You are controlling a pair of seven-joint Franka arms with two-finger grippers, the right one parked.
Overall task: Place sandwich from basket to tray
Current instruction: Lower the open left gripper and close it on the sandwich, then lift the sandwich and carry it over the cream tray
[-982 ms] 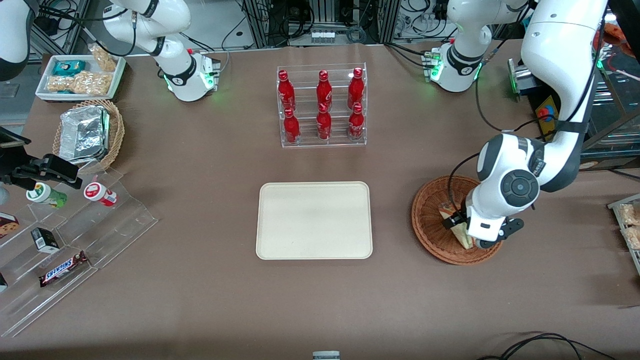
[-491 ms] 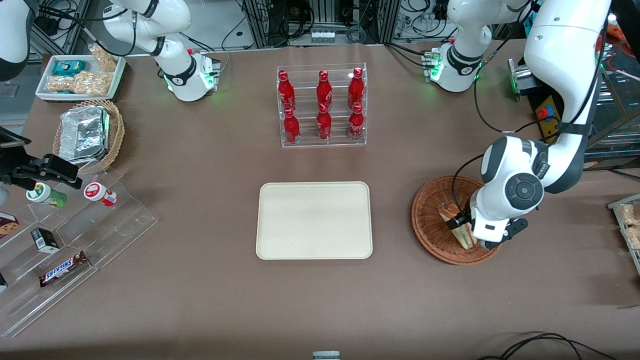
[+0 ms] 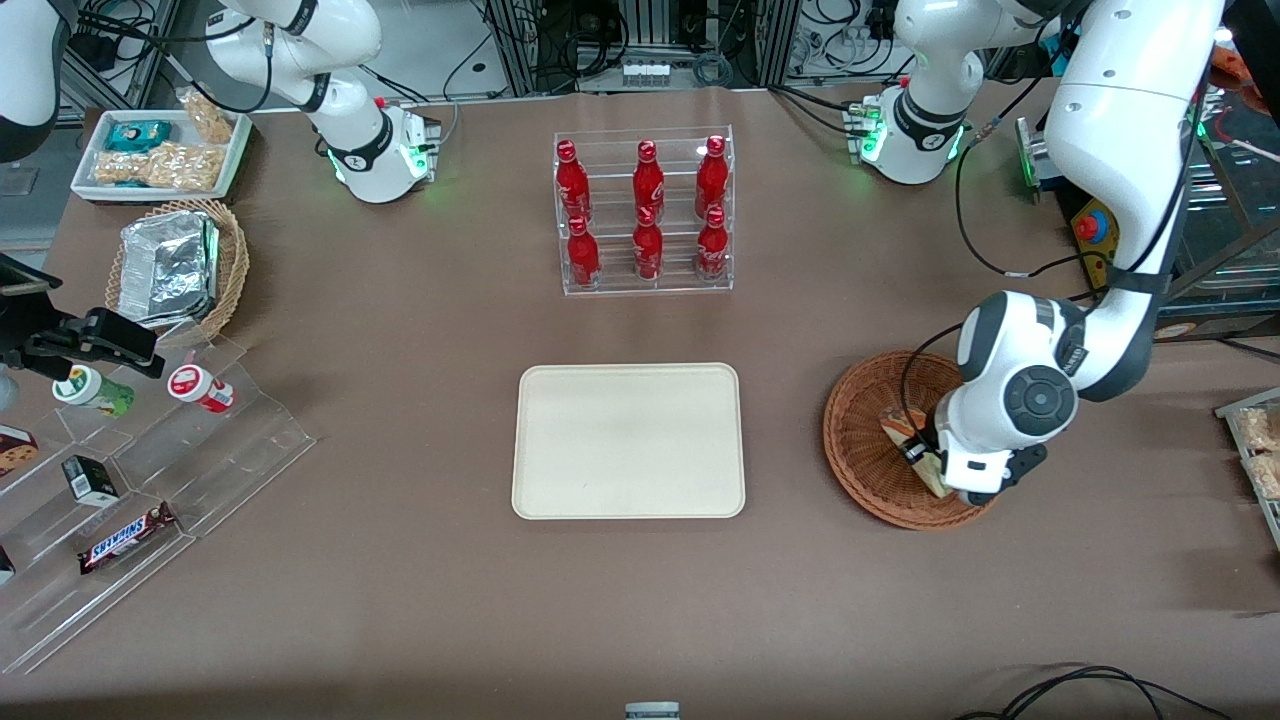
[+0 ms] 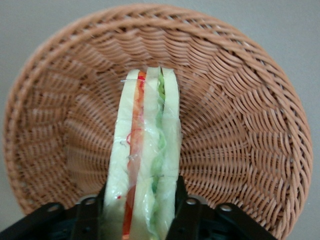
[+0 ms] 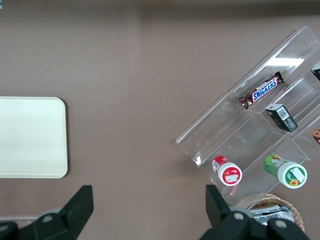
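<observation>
I see the gripper (image 4: 139, 212) positioned over the basket (image 3: 862, 463), with the sandwich (image 4: 145, 165) standing on edge between its two fingers (image 4: 186, 216). In the left wrist view each finger presses flat against an outer bread face, so the jaws are closed on the wedge to the width of the sandwich. The sandwich's filling layers, orange-red and green, run lengthwise away from the fingers, and its narrow end points toward the basket's wall. In the front view the sandwich (image 3: 905, 432) is within the basket's rim, partly hidden by the wrist; I cannot tell whether it touches the weave. The tray (image 3: 628, 440) lies flat on the table, well apart from the basket, toward the parked arm's end.
</observation>
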